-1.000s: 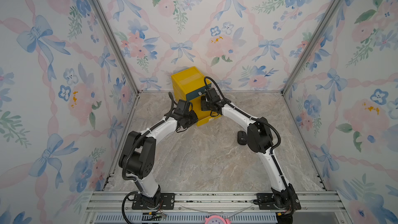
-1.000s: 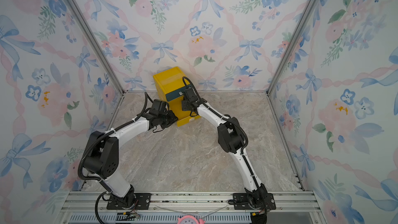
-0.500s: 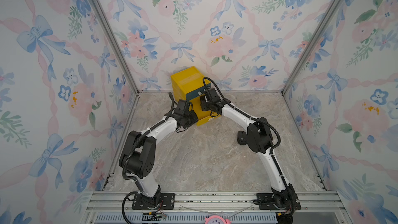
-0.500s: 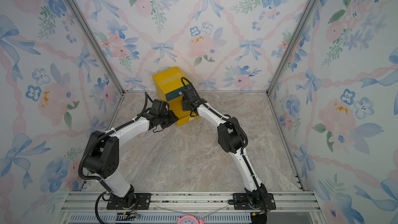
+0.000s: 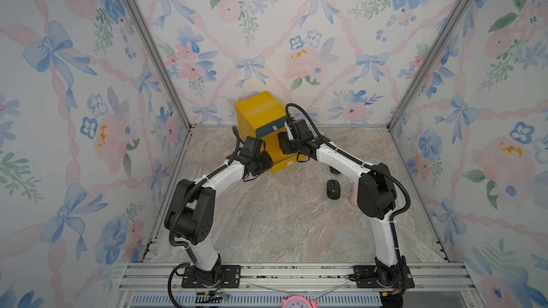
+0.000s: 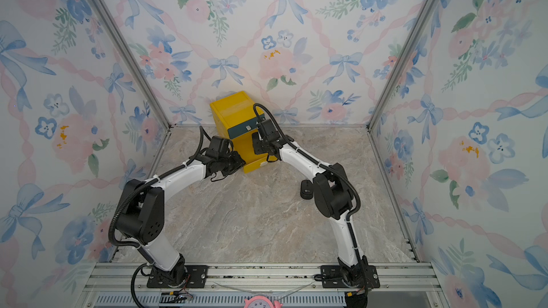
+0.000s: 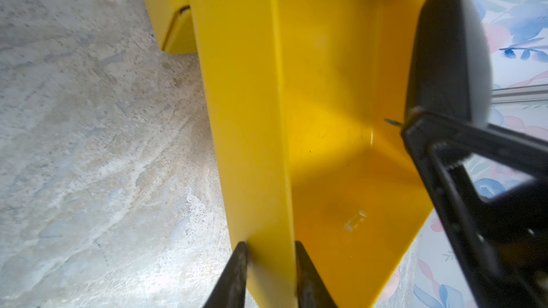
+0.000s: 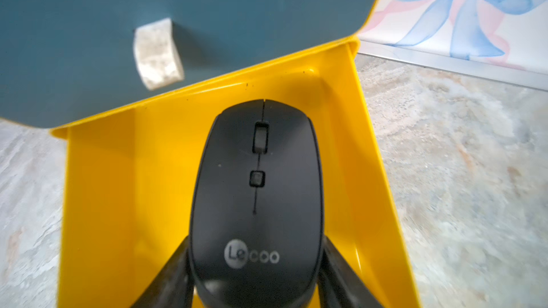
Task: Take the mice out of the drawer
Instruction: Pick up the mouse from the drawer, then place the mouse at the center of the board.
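Right tool [image 8: 255, 242] pinches a matte black mouse [image 8: 256, 188] by its two long sides near the tail end, where a pale logo shows. The scroll wheel points away from the wrist. This mouse hangs over the inside of the pulled-out yellow drawer [image 8: 98, 202]; whether it touches the drawer floor cannot be told.

Left tool [image 7: 269, 247] is pressed together on the drawer's side wall, one finger [image 7: 237, 271] outside and one inside. The drawer is the lowest one of a yellow cabinet [image 5: 261, 108] that stands at the far edge of the bench [image 5: 267, 217], a little left of the middle, and it juts toward the near edge. Above it sits a teal drawer front [image 8: 237, 10] with a small pale pull tab [image 8: 157, 54].

A second mouse [image 5: 333, 189] lies flat on the bench toward the right edge, well apart from the cabinet and just beside the right arm's elbow, seen in both top views. A dark shape just behind it is mostly hidden by that arm.
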